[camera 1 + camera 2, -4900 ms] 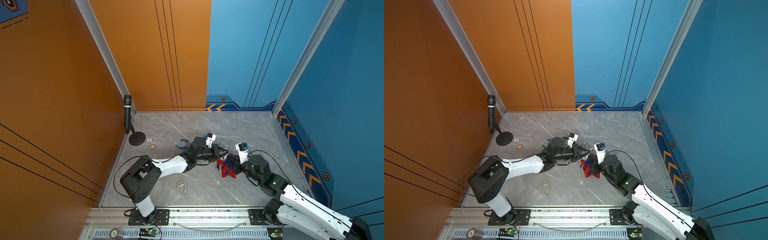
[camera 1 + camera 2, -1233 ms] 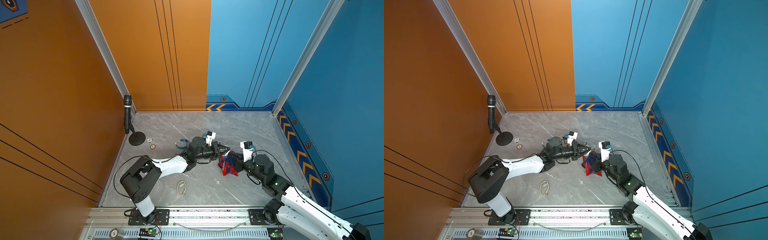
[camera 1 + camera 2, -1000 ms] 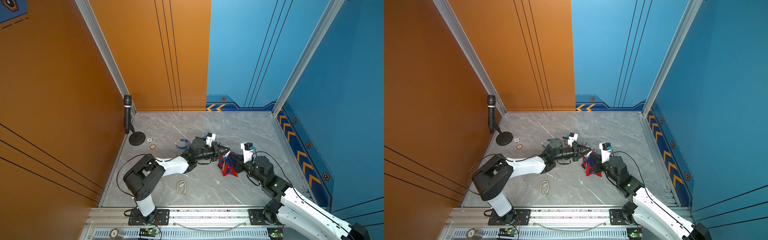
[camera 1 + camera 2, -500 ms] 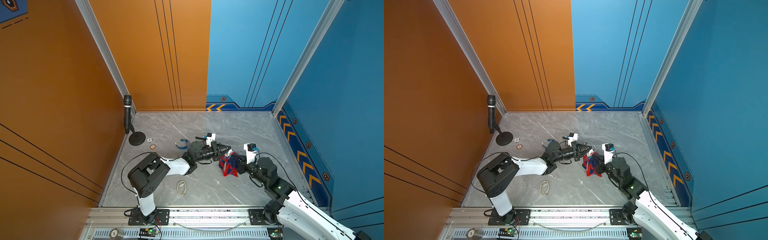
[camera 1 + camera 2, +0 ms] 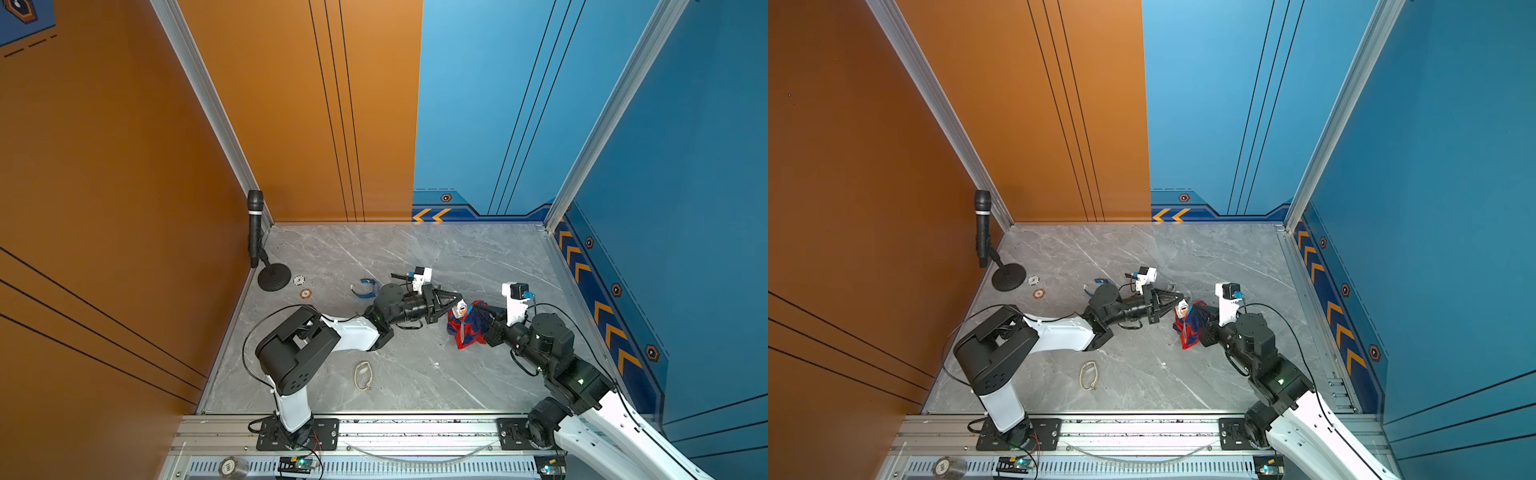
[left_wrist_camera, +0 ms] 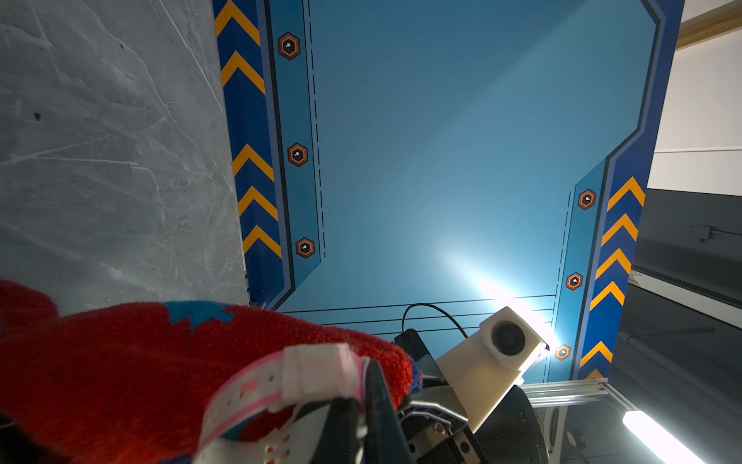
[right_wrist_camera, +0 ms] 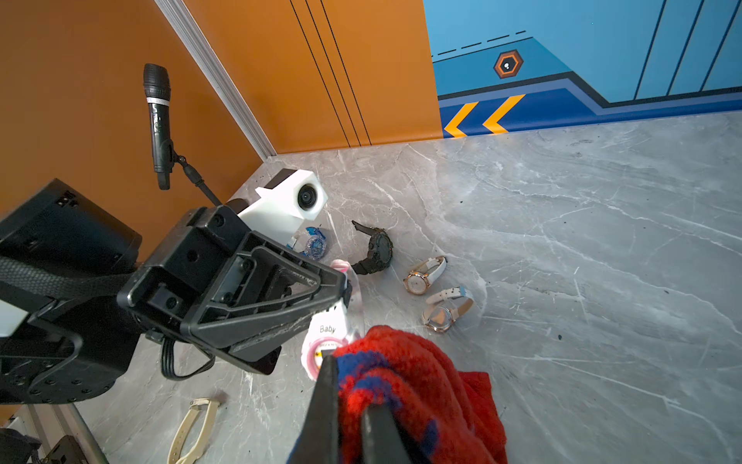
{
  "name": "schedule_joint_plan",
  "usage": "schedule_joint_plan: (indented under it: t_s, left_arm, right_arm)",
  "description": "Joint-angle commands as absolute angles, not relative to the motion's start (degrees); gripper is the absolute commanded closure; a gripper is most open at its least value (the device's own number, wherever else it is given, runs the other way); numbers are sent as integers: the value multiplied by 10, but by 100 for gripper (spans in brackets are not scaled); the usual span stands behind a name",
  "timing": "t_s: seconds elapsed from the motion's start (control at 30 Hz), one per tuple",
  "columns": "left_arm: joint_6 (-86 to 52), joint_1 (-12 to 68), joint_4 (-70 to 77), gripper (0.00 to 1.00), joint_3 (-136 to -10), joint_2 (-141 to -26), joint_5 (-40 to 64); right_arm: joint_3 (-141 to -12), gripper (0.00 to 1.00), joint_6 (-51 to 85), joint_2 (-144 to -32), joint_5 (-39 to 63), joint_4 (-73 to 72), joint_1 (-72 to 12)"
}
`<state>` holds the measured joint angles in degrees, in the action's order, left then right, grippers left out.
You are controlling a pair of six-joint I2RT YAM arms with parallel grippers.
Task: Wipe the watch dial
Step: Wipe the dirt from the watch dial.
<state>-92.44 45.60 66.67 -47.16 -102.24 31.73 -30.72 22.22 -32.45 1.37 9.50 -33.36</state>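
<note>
Clock directions are read in the top views, with 12 o'clock toward the back wall. On the grey marble table [image 5: 415,249], a microphone [image 5: 254,224] on a round stand occupies the 10 o'clock corner, and two chips [image 5: 298,280] lie just at 4 o'clock from its base. A blue watch [image 5: 365,287] lies at 9 o'clock from the left wrist camera. A cream band [image 5: 363,375] lies alone at 7 o'clock of the table centre, well apart from both arms. The right wrist view shows more beyond the left gripper [image 5: 457,301]: a black watch [image 7: 375,251] standing on its curled strap and two white-strap watches [image 7: 423,275] side by side. In the top views the left arm hides most of this group. The left gripper reaches toward 3 o'clock, its jaws clamped together on the strap of the pink-and-white watch [image 5: 461,309], which hangs at the jaw tips near the table centre. Its dial [image 7: 327,341] faces the right arm. The right gripper [image 7: 353,418] reaches toward 9 o'clock, its jaws closed on a red-and-blue cloth [image 5: 467,328]. The bunched cloth hides the right jaw tips in both top views. Its upper edge lies against the dial and covers the lower rim of it in the right wrist view, while its lower folds hang above the table at 5 o'clock of the watch.
</note>
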Motion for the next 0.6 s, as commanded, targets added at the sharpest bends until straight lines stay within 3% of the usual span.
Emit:
schedule_joint_plan:
  t_s: [0.0,0.37,0.57]
  left_arm:
    - [-917,459,687,100,-466,-1028,329]
    - [-946,465,721,100,-472,-1032,320]
    - [-952,468,723,100,-476,-1026,317]
  right_arm:
    - [-331,100,242,-331,27,74,-337]
    - [-301,100,250,-426,10,-11,-356]
    - [-264,100,250,-425,-28,-27,-358]
